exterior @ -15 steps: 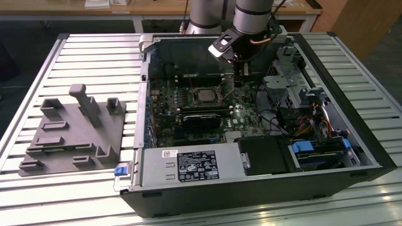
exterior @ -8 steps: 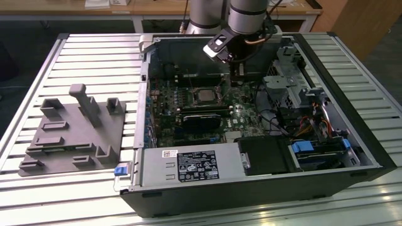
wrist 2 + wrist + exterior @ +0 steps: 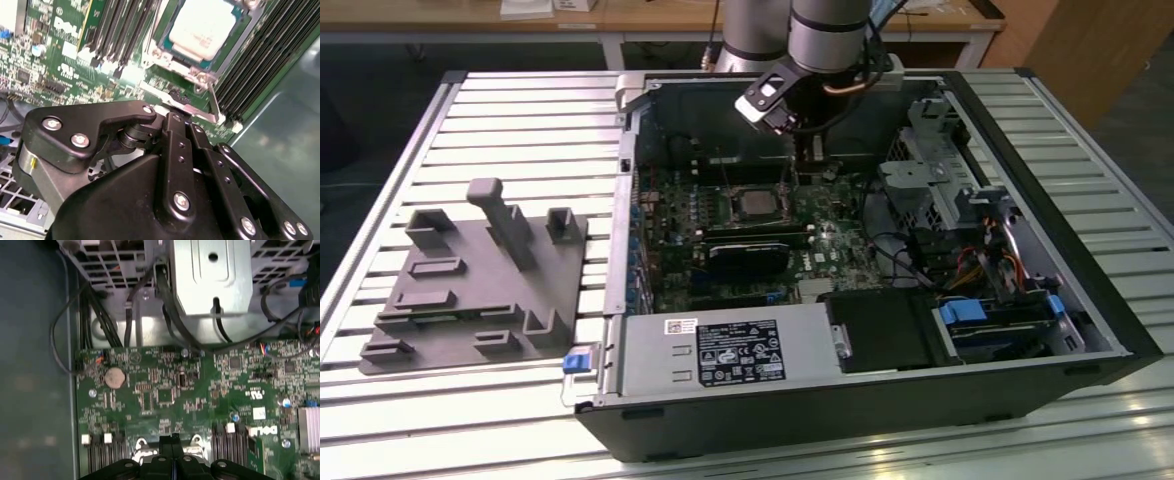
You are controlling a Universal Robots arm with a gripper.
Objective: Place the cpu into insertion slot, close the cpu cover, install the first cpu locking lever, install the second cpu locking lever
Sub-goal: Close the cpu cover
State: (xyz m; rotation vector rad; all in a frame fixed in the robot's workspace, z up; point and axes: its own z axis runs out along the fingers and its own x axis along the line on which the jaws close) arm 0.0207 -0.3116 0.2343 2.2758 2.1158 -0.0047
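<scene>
The cpu (image 3: pixel 202 25), a pale silvery square chip, lies flat in the middle of the green motherboard (image 3: pixel 821 255) inside the open computer case; the exterior view shows the cpu (image 3: pixel 755 204) too. The insertion slot is hidden beneath it. The cpu cover (image 3: pixel 161 56), a thin metal frame, stands raised beside the chip. A silvery locking lever (image 3: pixel 214 102) runs along the socket's edge. My gripper (image 3: pixel 175 116) hangs just above the board beside the socket, fingers together, nothing visible between them. The gripper (image 3: pixel 803 150) stands behind the cpu, and the gripper (image 3: pixel 172 439) shows its black fingers.
A black heatsink block (image 3: pixel 754 250) lies in front of the socket. A grey power supply (image 3: pixel 720 355) fills the case's front. The drive cage (image 3: pixel 934 170) and cables (image 3: pixel 974 270) crowd the exterior view's right. Memory slots (image 3: pixel 120 35) flank the socket. A grey fixture plate (image 3: pixel 467 285) sits outside.
</scene>
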